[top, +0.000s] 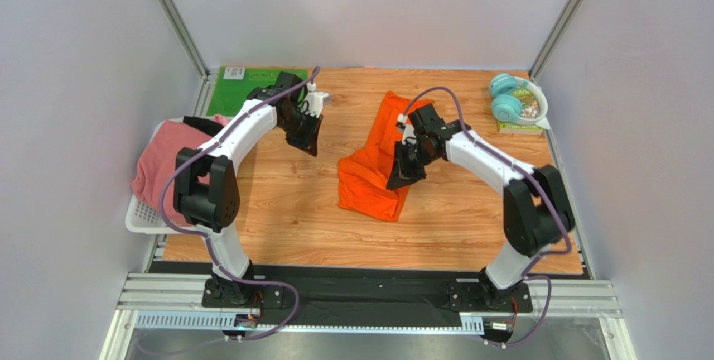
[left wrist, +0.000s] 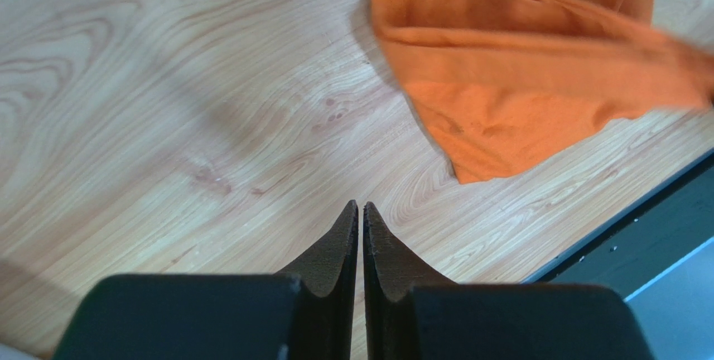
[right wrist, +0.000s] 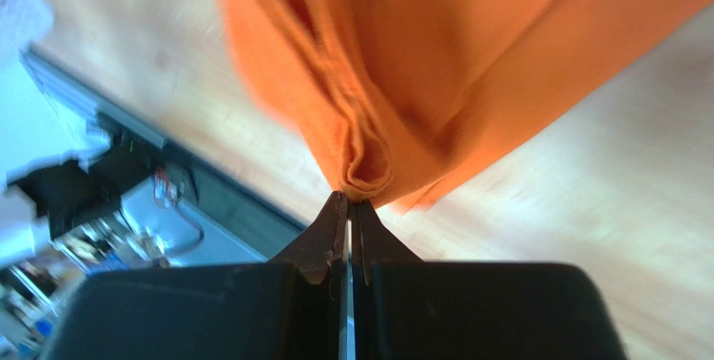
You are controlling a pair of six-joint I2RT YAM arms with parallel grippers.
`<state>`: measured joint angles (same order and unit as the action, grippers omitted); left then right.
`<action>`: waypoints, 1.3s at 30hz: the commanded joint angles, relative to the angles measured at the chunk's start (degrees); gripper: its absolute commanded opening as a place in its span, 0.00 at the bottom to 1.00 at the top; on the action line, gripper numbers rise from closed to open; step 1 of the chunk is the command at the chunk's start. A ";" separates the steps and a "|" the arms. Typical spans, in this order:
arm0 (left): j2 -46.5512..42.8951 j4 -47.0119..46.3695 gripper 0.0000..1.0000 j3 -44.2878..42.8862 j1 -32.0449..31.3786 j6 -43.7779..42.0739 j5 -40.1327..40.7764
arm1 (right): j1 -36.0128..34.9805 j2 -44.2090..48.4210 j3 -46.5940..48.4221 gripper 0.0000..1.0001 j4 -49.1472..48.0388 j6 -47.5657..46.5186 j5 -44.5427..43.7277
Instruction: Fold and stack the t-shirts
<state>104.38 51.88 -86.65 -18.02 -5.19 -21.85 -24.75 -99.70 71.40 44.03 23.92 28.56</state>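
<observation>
Grip on the garment during folding. The right gripper (right wrist: 349,203), a black two-finger tool, had its fingers pressed together on a bunched fold of the soft, bright orange t-shirt (top: 369,184). In the right wrist view the pinched cloth sat right at the fingertips and spread away from them in loose pleats. Seen from above, the orange t-shirt lay crumpled near the middle of the table. A narrow part reached toward the far edge and a broader, doubled part toward the near edge, with the right gripper over its right side.

The left gripper (left wrist: 360,208) was closed on itself, its two dark fingers touching. It hung over bare wood to the left of the orange t-shirt and apart from it. In the left wrist view the nearest corner of the cloth lay ahead and to the right.

The dusty pink t-shirt (top: 163,163) was heaped in a white perforated plastic basket (top: 138,219) at the table's left edge. A strip of the black t-shirt (top: 199,123) showed at the basket's far rim.

The surface was a light wooden table (top: 285,218) with visible grain. A flat green mat (top: 237,88) lay at its far left corner, and pale teal headphones (top: 505,99) rested at the far right corner. Plain grey-white walls and slanted metal frame posts (top: 172,17) enclosed the workspace.
</observation>
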 commanded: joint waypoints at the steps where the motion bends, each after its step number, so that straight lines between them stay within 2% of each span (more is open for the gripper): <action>1: -4.62 1.30 0.10 -2.73 0.97 1.23 0.23 | -7.58 12.93 -6.69 0.01 1.58 0.69 2.46; 5: -6.37 1.38 0.10 -2.82 0.97 1.94 0.13 | -17.57 22.68 -15.13 0.04 1.85 3.67 3.17; 8: -7.52 1.73 0.10 -2.91 0.97 2.03 0.40 | -25.41 27.00 -22.86 0.10 0.36 7.71 3.96; 11: -8.22 2.17 0.11 -3.26 0.97 1.94 0.31 | -31.47 31.31 -29.19 0.25 -1.13 11.13 4.92; 12: -8.23 2.70 0.11 -3.70 0.97 1.94 0.14 | -32.63 32.28 -30.60 0.37 -2.36 11.75 5.54; 14: -8.14 3.14 0.10 -4.05 0.97 1.94 -0.39 | -34.48 32.29 -32.98 0.45 -1.76 12.20 5.29; 15: -8.22 3.58 0.11 -4.31 0.88 1.77 -0.56 | -34.49 31.94 -33.34 0.53 -1.06 11.94 5.02; 17: -8.49 3.76 0.11 -3.97 0.80 1.76 -0.83 | -34.31 31.24 -31.33 0.61 1.04 9.76 1.96; 18: -8.58 3.76 0.11 -3.70 0.45 1.68 -0.83 | -34.05 30.10 -29.40 0.63 5.41 9.04 -0.58; 19: -8.66 3.76 0.11 -3.35 0.18 1.59 -0.92 | -32.39 29.66 -24.69 0.63 7.80 8.60 -7.65; 21: -8.66 3.67 0.11 -1.95 -1.39 1.24 -0.83 | -29.14 29.13 -20.00 0.63 13.24 9.38 -16.29; 22: -8.66 3.76 0.11 -1.33 -2.19 1.06 -0.83 | -25.47 28.43 -17.46 0.61 14.23 9.56 -23.56; 24: -8.84 3.41 0.11 0.34 -4.90 1.24 -0.74 | -19.50 27.90 -12.70 0.52 13.11 9.91 -30.27; 27: -9.63 3.32 0.11 1.31 -7.72 2.02 -1.00 | -11.76 25.36 -10.49 0.51 4.94 7.73 -29.88; 29: -10.51 3.58 0.11 1.05 -7.91 2.46 -2.58 | -8.92 19.92 -9.00 0.51 1.51 5.62 -29.44; 30: -11.29 3.76 0.11 0.87 -7.91 2.55 -2.33 | -6.91 17.63 -7.17 0.50 0.97 4.39 -26.56; 32: -12.18 3.85 0.11 0.96 -7.91 2.38 -1.36 | -5.84 11.32 -5.57 0.48 -0.60 3.24 -23.82; 34: -12.71 3.93 0.11 0.96 -7.91 1.94 -1.27 | -5.66 8.22 -5.04 0.46 -3.06 2.36 -19.08; 39: -12.45 3.76 0.11 1.57 -7.91 1.68 -0.48 | -5.31 0.14 -3.20 0.43 -7.29 2.09 -13.89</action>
<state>93.32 55.53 -85.32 -25.96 -3.75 -22.61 -30.09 -96.55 64.99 41.85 28.03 9.08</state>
